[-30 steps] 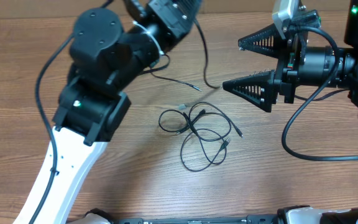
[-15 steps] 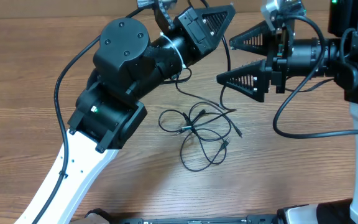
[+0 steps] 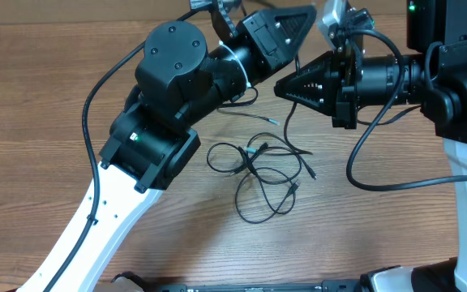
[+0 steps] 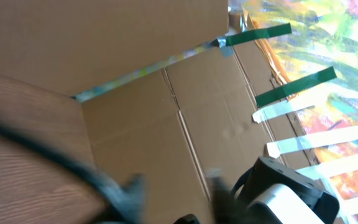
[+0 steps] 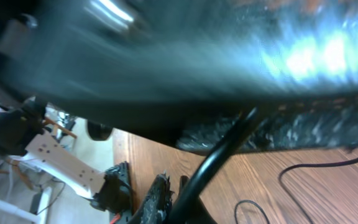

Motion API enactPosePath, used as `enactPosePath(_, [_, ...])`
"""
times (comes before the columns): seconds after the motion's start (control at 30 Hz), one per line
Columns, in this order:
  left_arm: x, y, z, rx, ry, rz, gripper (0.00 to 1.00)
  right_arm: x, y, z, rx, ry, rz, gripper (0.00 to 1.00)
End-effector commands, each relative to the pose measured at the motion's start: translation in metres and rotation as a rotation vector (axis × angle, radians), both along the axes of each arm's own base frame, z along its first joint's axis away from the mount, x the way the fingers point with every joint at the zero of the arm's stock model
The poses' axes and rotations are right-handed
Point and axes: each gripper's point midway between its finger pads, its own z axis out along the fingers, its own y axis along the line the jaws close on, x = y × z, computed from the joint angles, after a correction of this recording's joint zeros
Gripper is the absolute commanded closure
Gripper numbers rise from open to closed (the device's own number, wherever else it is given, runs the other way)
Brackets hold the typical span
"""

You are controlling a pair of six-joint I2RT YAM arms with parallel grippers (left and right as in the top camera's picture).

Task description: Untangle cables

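The left gripper [image 3: 302, 15] is being held up at the back, and its fingers are slightly apart; the cables [image 3: 259, 174] are being seen in a loose bunch on the table [image 3: 39, 97] in the middle. The right gripper [image 3: 282, 87] is being held with its fingers pressed together; one thin strand [image 3: 285, 122] is being led up to it.

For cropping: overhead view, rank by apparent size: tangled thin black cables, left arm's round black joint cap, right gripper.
Largest: tangled thin black cables. Then round black joint cap and right gripper, alike; both nearer the camera.
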Motion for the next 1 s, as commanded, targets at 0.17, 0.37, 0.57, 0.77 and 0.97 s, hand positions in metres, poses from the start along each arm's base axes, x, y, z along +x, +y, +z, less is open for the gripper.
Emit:
enactPosePath(0.17, [-0.011, 0.001, 0.002, 0.091, -0.128, -0.114, 0.00, 0.047, -0.027, -0.015, -0.099, 0.106, -0.343, 0.96])
enactPosePath(0.37, [-0.013, 0.014, -0.010, 0.157, -0.157, -0.199, 0.00, 0.077, -0.061, 0.006, -0.002, 0.152, -0.558, 0.96])
enactPosePath(0.57, [-0.015, 0.026, -0.045, 0.288, -0.140, -0.260, 0.00, 0.081, -0.097, 0.061, 0.152, 0.033, -0.676, 0.96])
enactPosePath(0.77, [-0.020, 0.037, -0.088, 0.442, -0.094, -0.292, 0.00, 0.075, -0.161, 0.126, 0.311, -0.145, -0.866, 0.96])
enactPosePath(0.97, [-0.021, 0.051, -0.125, 0.577, 0.002, -0.260, 0.00, 0.074, -0.240, 0.140, 0.326, -0.232, -1.140, 0.96])
